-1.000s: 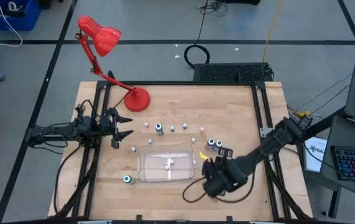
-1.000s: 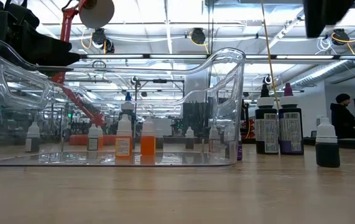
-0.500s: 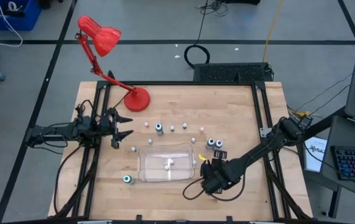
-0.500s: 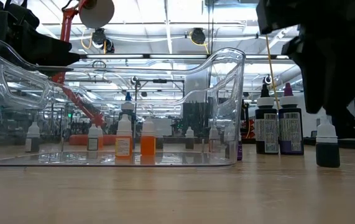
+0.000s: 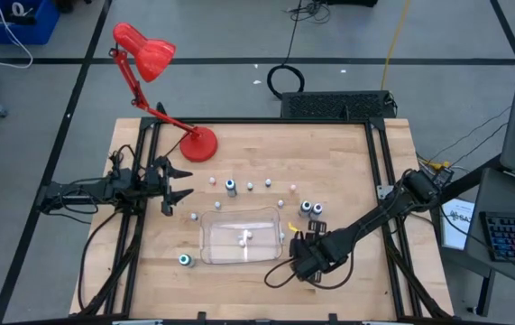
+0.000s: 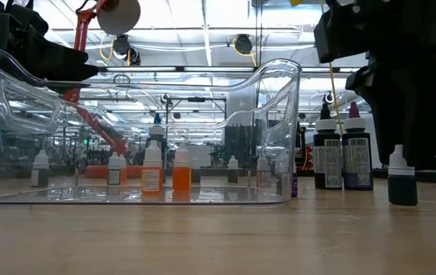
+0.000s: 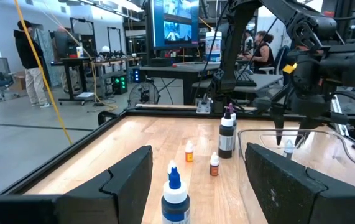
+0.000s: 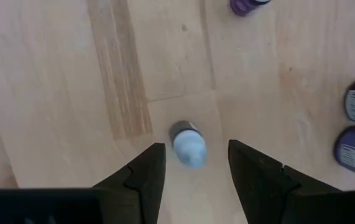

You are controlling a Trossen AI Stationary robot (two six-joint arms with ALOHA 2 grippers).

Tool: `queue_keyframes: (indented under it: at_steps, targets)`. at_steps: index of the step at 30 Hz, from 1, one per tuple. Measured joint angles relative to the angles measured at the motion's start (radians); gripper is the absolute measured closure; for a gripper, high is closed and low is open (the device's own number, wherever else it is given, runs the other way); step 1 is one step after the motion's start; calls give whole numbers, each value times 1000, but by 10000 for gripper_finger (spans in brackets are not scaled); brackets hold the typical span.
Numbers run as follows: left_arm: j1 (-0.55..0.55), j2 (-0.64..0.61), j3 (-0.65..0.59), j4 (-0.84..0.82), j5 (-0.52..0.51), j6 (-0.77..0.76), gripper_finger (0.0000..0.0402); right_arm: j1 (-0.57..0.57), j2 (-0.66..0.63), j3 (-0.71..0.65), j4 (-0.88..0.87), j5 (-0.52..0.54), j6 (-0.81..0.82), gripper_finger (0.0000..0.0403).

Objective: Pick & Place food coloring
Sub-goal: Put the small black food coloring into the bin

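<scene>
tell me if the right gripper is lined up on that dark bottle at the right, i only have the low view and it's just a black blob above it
Observer: Yes. In the right wrist view the small dark bottle stands upright, and its white cap sits in the gap between the open fingers of the right gripper, touching neither.
Operator: is it clear of the tray
Observer: In the high view the gripper is beside the right end of the clear tray, not over it.
Operator: where's the left arm
Observer: The left gripper waits open near the table's left edge, away from the tray.
</scene>
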Motion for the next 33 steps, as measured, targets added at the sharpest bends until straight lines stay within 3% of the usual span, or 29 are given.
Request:
queue_keyframes:
  at_steps: [33]
  targets:
    - [0,0,0,0,0,0,144,-9,-1,-53,88,-45,8,246]
